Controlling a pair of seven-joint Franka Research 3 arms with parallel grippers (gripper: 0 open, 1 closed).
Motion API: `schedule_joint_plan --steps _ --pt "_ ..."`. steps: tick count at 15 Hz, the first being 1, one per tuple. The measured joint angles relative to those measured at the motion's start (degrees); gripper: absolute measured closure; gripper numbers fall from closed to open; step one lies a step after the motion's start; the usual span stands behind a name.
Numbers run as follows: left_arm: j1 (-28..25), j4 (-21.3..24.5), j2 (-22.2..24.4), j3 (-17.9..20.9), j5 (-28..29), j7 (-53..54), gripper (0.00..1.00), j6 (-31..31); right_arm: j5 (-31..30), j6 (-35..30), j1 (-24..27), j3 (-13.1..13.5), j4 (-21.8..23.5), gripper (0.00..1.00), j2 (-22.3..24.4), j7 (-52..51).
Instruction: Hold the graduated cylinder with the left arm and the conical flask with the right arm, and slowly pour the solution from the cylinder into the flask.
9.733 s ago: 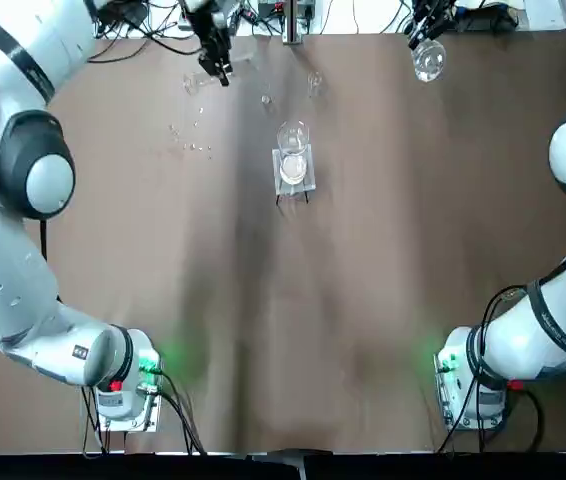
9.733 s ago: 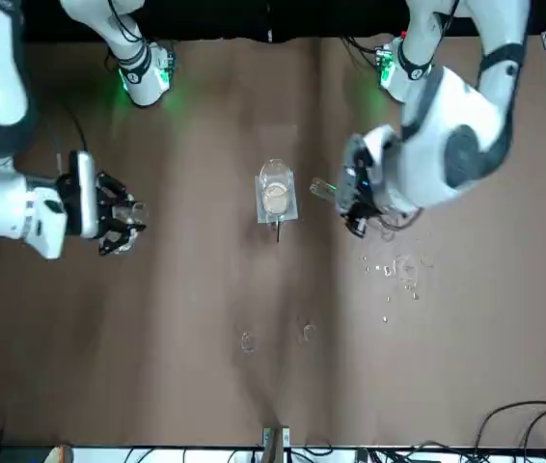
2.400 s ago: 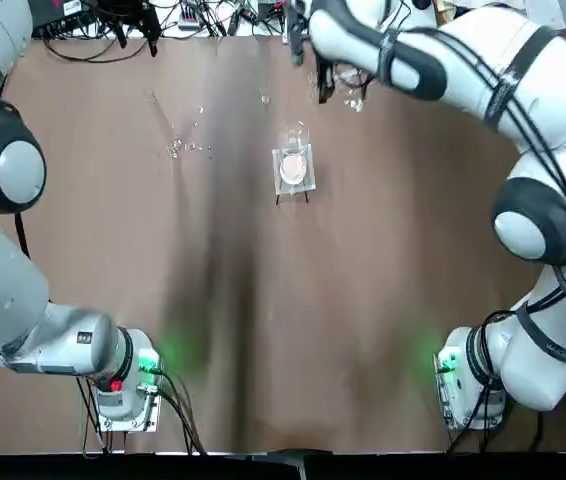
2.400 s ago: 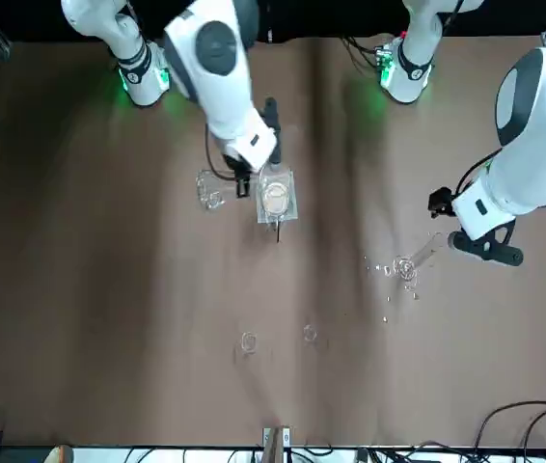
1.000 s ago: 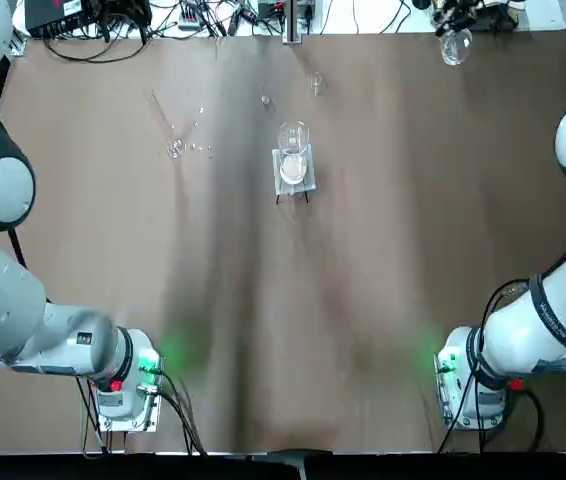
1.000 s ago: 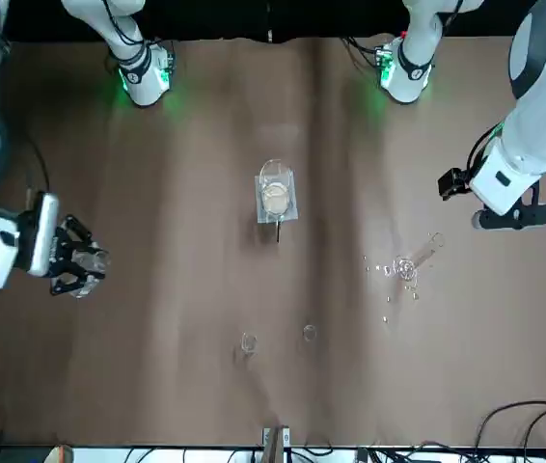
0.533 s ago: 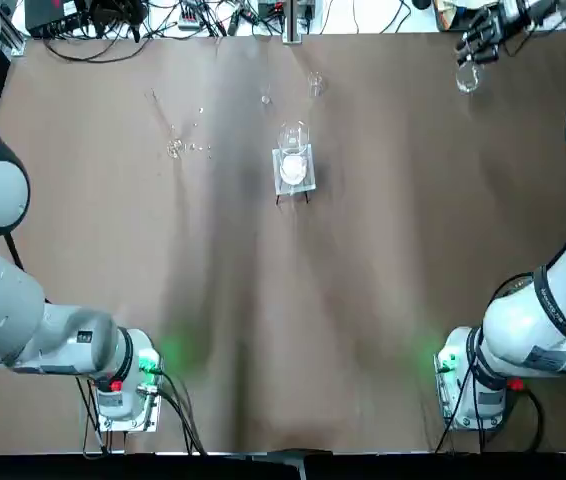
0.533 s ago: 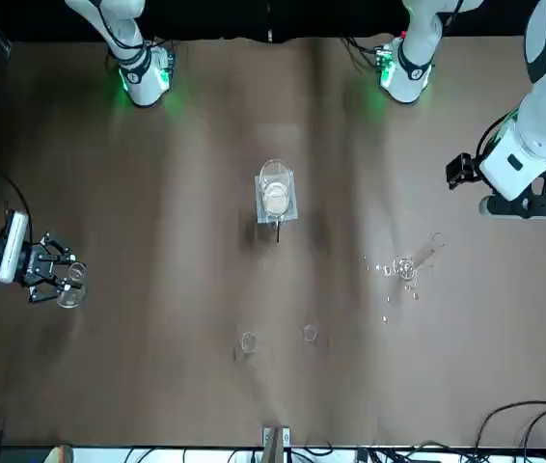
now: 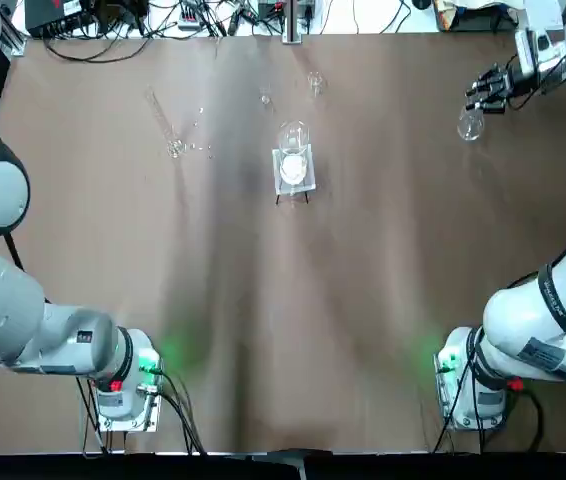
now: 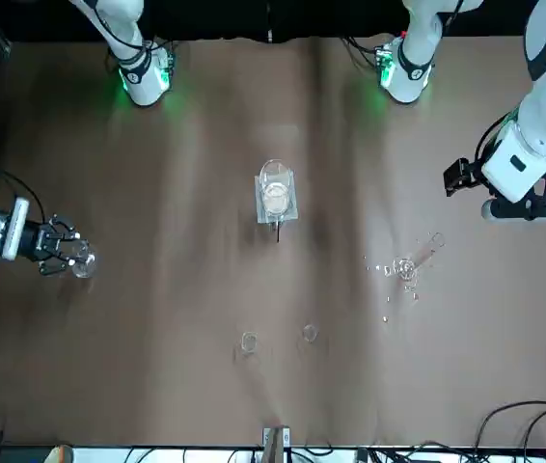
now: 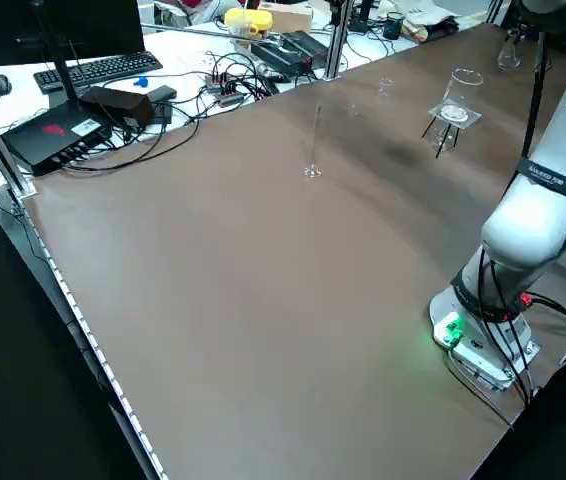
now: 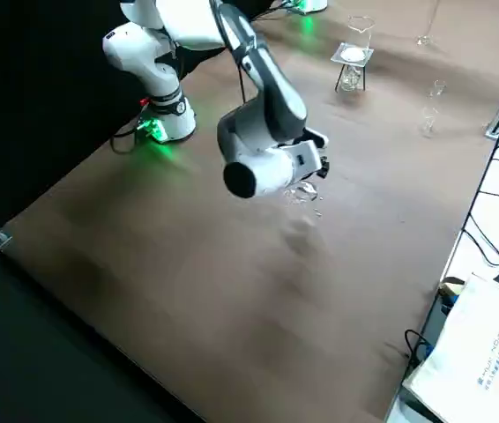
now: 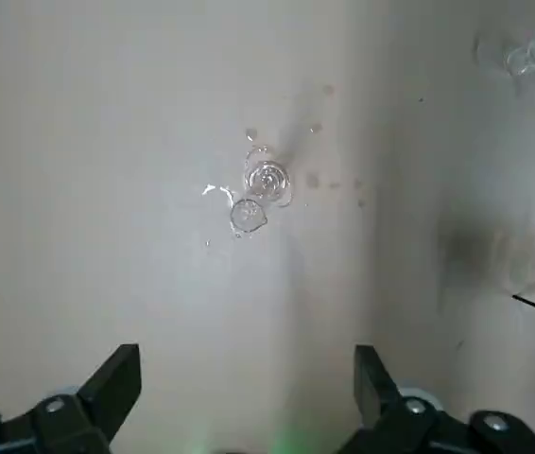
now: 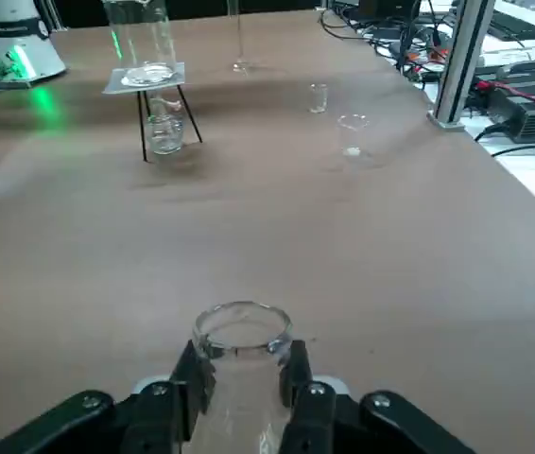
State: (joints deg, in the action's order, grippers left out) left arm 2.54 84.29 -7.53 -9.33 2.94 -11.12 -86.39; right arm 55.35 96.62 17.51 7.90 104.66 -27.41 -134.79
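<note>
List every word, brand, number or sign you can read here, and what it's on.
None reads clearly. Too small or blurred:
White package: printed characters and QR-like squares
Black box: white label
Left arm: lettering on a dark band
Right arm: grey label

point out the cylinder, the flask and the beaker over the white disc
cylinder (image 11: 313,171): left side view, on its foot
flask (image 14: 244,348): right wrist view, on its rim, in the right gripper (image 14: 249,374)
beaker (image 12: 361,38): right side view, on its side wall
</note>
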Motion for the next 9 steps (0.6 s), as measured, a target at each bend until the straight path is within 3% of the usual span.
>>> schedule_joint_plan --steps 4,9 --pt "0.08 0.18 -0.05 -0.01 -0.01 0.0 0.0 -0.02 5.11 -5.44 2.79 0.0 3.8 0.61 -3.24 -6.02" --pt "0.07 0.21 -0.05 0.01 0.0 0.0 0.0 -0.02 8.24 -7.65 3.53 -0.07 3.74 0.61 -8.51 -13.31"
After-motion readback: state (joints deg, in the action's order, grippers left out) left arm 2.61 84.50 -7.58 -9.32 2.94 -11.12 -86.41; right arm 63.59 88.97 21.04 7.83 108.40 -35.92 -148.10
